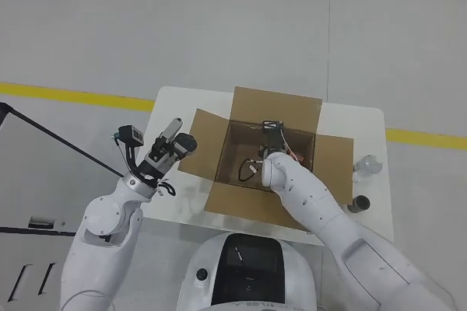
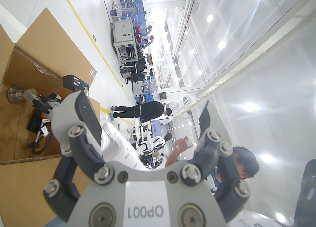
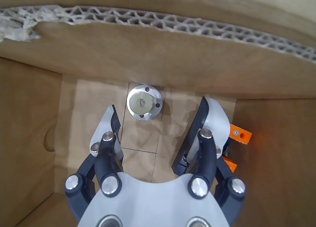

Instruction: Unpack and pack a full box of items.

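on the left, my left gripper (image 1: 165, 144) hangs above the table beside the left flap of the cardboard box (image 1: 276, 105), fingers spread wide with nothing between them. further right, the right gripper (image 3: 158, 102) is down inside the box, also wide open and empty. the metal flange (image 3: 144, 105) sits on the box floor against a wall, just ahead of the fingertips and nearer one finger than the other. its round face is turned toward me, so i judge its axis runs along my approach. the right arm is plainly the nearer. orange parts (image 3: 240, 135) lie just outside the other finger and could snag.
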`<action>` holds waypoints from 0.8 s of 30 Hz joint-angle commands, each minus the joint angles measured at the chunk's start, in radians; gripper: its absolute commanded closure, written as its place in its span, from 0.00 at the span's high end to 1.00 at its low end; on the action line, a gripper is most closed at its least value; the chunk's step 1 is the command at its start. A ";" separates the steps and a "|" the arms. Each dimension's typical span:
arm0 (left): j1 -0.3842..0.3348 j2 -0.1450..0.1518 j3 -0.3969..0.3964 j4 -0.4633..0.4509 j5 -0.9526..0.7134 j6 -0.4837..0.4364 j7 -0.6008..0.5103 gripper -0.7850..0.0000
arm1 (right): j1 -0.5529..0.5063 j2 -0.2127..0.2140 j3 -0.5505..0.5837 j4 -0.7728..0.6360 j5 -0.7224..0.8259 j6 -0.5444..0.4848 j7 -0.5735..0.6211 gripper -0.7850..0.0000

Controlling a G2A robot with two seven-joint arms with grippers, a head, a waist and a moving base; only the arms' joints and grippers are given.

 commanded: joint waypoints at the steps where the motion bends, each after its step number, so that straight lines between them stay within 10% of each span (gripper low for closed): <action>1: 0.000 0.000 0.000 0.000 0.000 0.000 0.000 1.00 | 0.016 -0.015 -0.007 0.043 0.007 -0.005 -0.008 0.71; 13: 0.000 0.000 0.000 0.000 0.000 0.000 0.000 1.00 | 0.072 -0.090 -0.028 0.212 0.039 -0.021 -0.063 0.37; 20: 0.000 0.000 0.000 0.000 0.000 0.000 0.000 1.00 | 0.085 -0.121 -0.031 0.257 0.043 -0.018 -0.084 0.00; 24: 0.000 0.000 0.000 0.000 0.000 0.000 0.000 1.00 | 0.089 -0.131 -0.030 0.266 0.035 -0.011 -0.096 0.00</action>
